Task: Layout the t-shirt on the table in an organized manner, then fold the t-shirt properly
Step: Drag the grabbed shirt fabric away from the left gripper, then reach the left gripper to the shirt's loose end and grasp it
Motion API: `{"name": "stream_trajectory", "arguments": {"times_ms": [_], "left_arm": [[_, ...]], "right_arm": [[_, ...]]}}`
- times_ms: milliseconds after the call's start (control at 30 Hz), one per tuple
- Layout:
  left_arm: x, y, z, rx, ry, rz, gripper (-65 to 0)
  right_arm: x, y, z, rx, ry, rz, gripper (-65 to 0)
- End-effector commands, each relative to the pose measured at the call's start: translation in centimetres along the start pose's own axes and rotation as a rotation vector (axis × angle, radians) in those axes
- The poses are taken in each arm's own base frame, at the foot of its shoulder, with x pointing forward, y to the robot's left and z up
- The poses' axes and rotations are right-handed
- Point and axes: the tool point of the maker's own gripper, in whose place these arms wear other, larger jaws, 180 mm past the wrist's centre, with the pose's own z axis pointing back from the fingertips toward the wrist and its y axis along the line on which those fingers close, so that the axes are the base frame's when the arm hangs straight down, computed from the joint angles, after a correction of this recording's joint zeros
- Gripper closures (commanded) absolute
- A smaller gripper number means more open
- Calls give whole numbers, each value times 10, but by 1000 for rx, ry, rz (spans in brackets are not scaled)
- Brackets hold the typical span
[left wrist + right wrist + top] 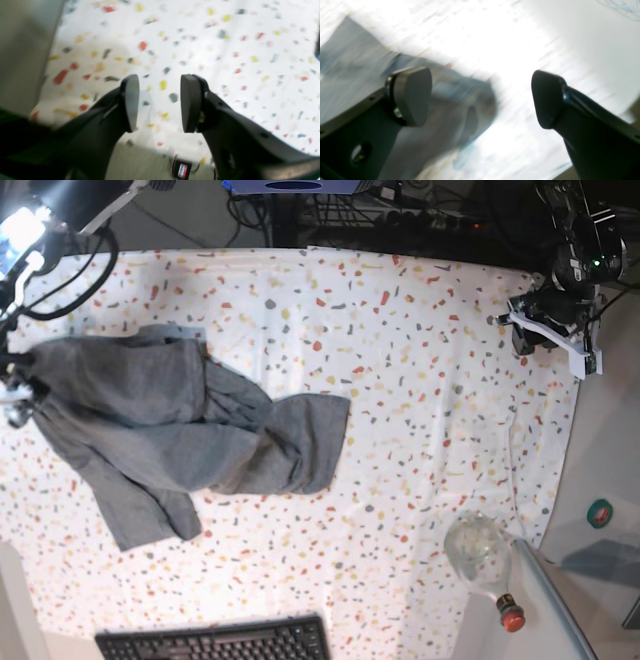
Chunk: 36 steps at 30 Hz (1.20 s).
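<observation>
We saw the t-shirt (pixel 185 435) lying in a crumpled heap on the left part of the tabletop (pixel 420 410) in the base view. It was not laid flat. One part stuck out toward the middle of the tabletop, and another part hung down toward the near edge. The cloth was bunched and folded over itself in the middle.

In the base view, the right gripper (pixel 14 392) was at the far left edge, right by the t-shirt's left side. In its own wrist view, the right gripper (pixel 482 97) had its jaws spread wide apart. Nothing was between them. The grey t-shirt (pixel 450 100) lay below and behind the jaws, blurred, and we could not tell if one of them touched it.

The left gripper (pixel 530 330) was far away from the t-shirt, near the far right corner of the tabletop. In its wrist view, the left gripper (pixel 160 102) had its jaws partly open with a gap between them. They held nothing. Only the speckled cloth (pixel 225 62) showed under them.

A clear bottle with a red cap (pixel 482 560) lay near the right edge. A black keyboard (pixel 215 642) sat at the near edge.
</observation>
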Motion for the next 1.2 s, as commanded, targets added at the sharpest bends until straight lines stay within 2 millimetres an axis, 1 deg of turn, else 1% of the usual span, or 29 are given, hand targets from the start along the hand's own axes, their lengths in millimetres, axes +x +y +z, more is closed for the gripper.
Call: {"name": "stream_trajectory", "arguments": {"times_ms": [0,33,67,133,200,233,300,367,400,467,567,600,633,667,700,733,767,800,833,867,900,967,1033,1100,1167], "left_arm": [[9,3,4,5,-42,-24,-255],[10,1,4,-4,-60,-23,-255],[11,-3,4,-14,-73,-28,-255],[11,-5,4,-18,-82,-35,-257],[11,-5,4,-20,-81,-33,-265],[10,-6,4,-22,-80,-33,-267],[10,-6,4,-23,-80,-31,-267],[10,-6,4,-23,-80,-31,-267],[10,-6,4,-23,-80,-32,-267],[10,-8,4,-27,-79,-34,-267],[4,-24,1,-66,-63,-50,-267],[2,-29,0,-78,-57,-55,-267],[-1,-36,-1,-97,-49,-63,-268],[-5,-45,-2,-119,-38,-72,-270],[-8,-57,-3,-148,-30,-83,-291],[-12,-71,-5,-181,-20,-95,-329],[-17,-85,-5,-217,-7,-109,-378],[-22,-103,-5,-260,4,-126,-433],[-23,-119,-5,-298,4,-141,-476],[-23,-132,-6,-329,5,-155,-512],[-26,-142,-7,-354,15,-165,-532],[-35,-159,-15,-392,43,-181,-532],[-42,-177,-27,-426,75,-188,-532],[-46,-201,-37,-463,95,-171,-532],[-46,-222,-46,-486,109,-125,-535]], "right_arm": [[-4,4,6,38,10,13,-566],[-21,12,7,89,69,-4,-540],[-43,19,7,139,144,-58,-518],[-77,20,4,193,246,-208,-494],[-103,17,-1,219,302,-358,-488],[-117,17,-4,222,330,-405,-488],[-117,17,-15,224,325,-425,-488],[-122,17,-21,223,332,-442,-488],[-124,20,-24,228,338,-453,-488],[-124,26,-32,239,334,-475,-485],[-122,25,-41,238,334,-482,-477],[-122,24,-42,238,338,-483,-453],[-122,23,-42,237,339,-483,-398],[-121,22,-41,236,335,-481,-314],[-118,20,-40,236,322,-473,-195],[-116,18,-37,238,313,-457,-74],[-111,17,-34,252,294,-429,0],[-104,17,-30,267,272,-399,0],[-97,16,-26,276,253,-371,0],[-89,14,-22,279,239,-346,0],[-82,10,-16,278,227,-318,0],[-62,4,-4,266,189,-259,0],[-41,0,10,255,141,-198,0],[-28,-4,19,244,105,-161,0],[-24,-5,21,240,93,-148,0]]}}
